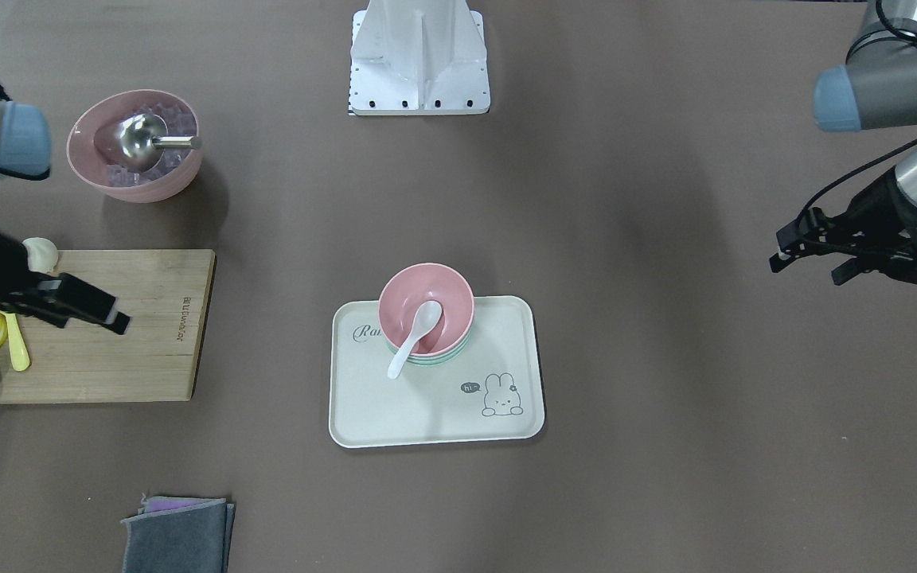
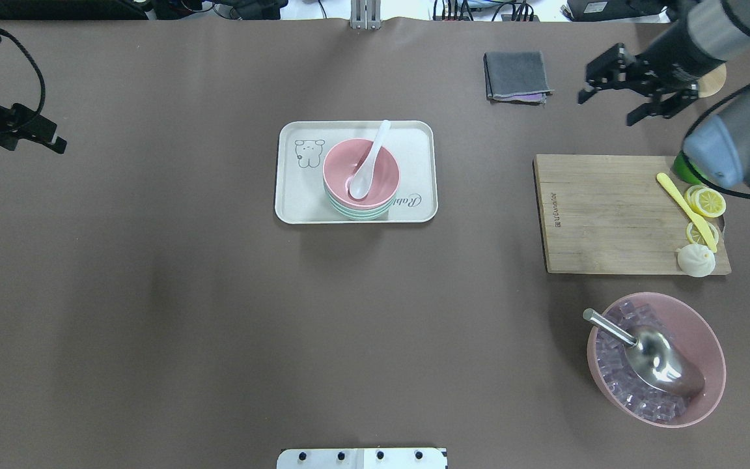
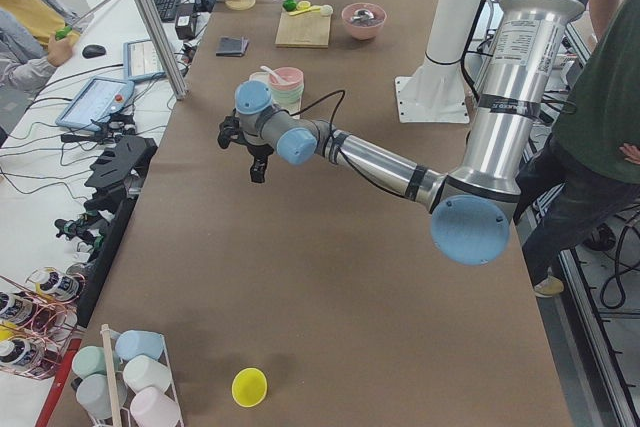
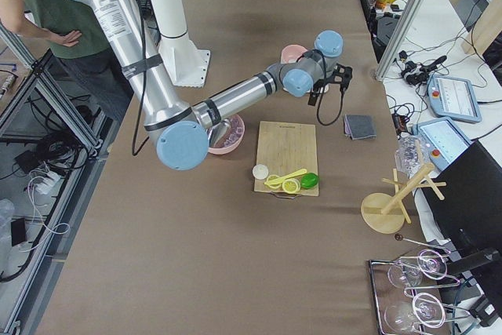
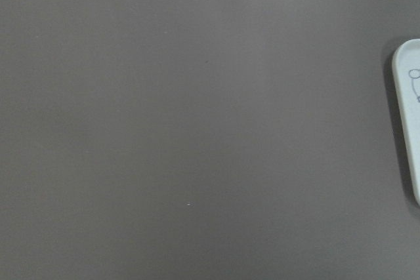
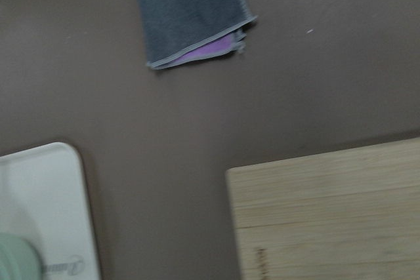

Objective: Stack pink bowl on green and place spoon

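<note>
The pink bowl (image 2: 381, 170) sits stacked on the green bowl (image 2: 355, 213) on a cream tray (image 2: 297, 195) at the table's middle. A white spoon (image 2: 368, 159) lies in the pink bowl, its handle over the rim. The front view shows the same stack: pink bowl (image 1: 450, 298), green rim (image 1: 427, 360), spoon (image 1: 415, 334), tray (image 1: 435, 406). My left gripper (image 2: 59, 144) is open and empty, far off at the table's left edge (image 1: 807, 270). My right gripper (image 2: 607, 109) is open and empty, above the table beyond the cutting board.
A wooden cutting board (image 2: 603, 208) holds lemon slices (image 2: 707, 202), a yellow utensil (image 2: 684, 208), a bun (image 2: 696, 260) and a lime (image 2: 681, 169). A big pink bowl of ice cubes with a metal scoop (image 2: 655, 358) stands near it. A folded grey cloth (image 2: 516, 76) lies at the far side.
</note>
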Robot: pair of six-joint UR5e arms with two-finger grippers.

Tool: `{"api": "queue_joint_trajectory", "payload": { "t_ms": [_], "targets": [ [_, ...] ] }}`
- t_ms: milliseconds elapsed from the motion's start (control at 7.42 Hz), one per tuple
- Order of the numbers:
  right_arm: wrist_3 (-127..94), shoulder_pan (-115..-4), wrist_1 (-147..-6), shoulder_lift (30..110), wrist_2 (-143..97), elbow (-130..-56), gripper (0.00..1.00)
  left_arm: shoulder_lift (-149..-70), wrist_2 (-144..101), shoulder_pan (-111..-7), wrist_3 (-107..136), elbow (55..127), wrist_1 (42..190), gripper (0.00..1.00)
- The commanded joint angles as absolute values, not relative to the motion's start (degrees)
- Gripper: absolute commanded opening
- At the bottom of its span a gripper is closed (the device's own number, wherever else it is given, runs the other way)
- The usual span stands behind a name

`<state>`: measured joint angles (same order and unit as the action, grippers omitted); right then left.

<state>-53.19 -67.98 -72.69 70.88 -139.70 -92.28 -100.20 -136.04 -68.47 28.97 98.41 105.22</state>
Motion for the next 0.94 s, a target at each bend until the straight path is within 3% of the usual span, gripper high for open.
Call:
{"api": "queue_joint_trajectory", "payload": {
  "t_ms": [0, 270, 809],
  "targets": [
    [-22.7, -79.0, -77.7, 79.9, -136.8, -89.6, 1.00, -93.9, -136.0, -74.4, 16.2, 97.3, 105.2, 0.98],
    [-4.0, -84.4, -87.8, 80.4, -133.8, -89.1, 1.00, -91.6, -136.6, -78.6, 6.5, 94.1, 105.2, 0.98],
    [-3.4, -84.4, -88.2, 80.4, -133.7, -88.5, 1.00, -90.3, -136.2, -83.0, -0.4, 91.7, 102.7, 0.98]
  ]
}}
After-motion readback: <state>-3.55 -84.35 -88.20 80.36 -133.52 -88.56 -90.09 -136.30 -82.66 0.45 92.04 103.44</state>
